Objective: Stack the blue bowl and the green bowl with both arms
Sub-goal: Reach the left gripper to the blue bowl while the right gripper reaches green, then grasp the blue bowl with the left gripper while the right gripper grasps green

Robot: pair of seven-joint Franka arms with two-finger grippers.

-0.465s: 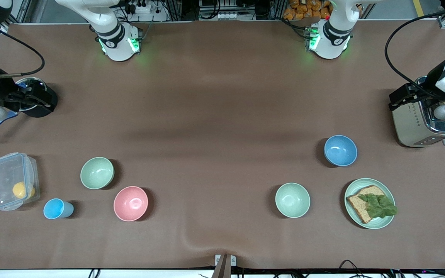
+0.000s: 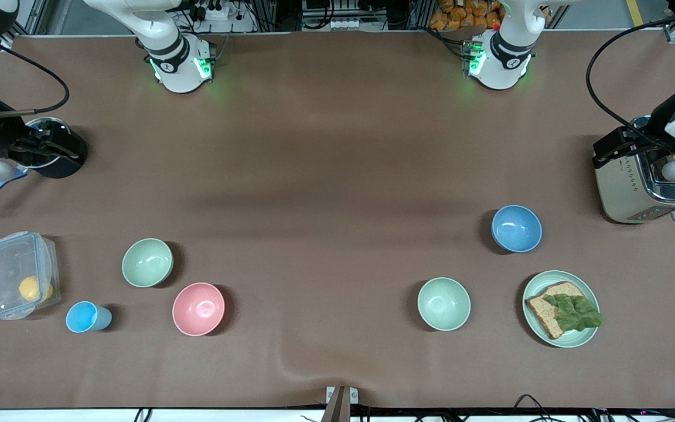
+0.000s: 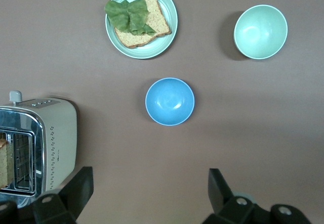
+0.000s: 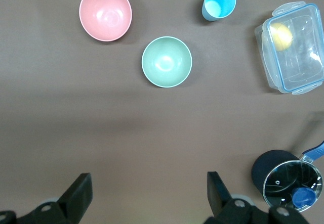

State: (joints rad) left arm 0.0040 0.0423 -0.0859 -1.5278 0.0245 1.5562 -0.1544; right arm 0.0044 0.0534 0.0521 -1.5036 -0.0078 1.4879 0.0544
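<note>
1. Blue bowl (image 2: 516, 228) sits upright on the table (image 2: 326, 176) toward the left arm's end, farther from the front camera than the green plate (image 2: 561, 309) with bread and lettuce, and nearer than the toaster (image 2: 636, 184); it has not moved since the earlier frame.
2. Green bowl (image 2: 147, 262), the deeper sage one, rests toward the right arm's end, beside the pink bowl (image 2: 198, 309) and near the small blue cup (image 2: 87, 317); unchanged too.
3. Paler mint bowl (image 2: 443, 303) stands between the pink bowl and the plate, well apart from the blue bowl.
4. Left gripper (image 3: 147, 193) hangs over the toaster at its end of the table, fingers spread wide and empty; it has shifted slightly toward the table's edge since half a second ago.
5. Right gripper (image 4: 147, 196) hovers over the dark lidded pot (image 2: 50, 149), fingers likewise spread and holding nothing; it has drifted a little away from the edge.
6. Clear lidded box (image 2: 20, 282) with a yellow item lies beside the cup, unmoved.
</note>
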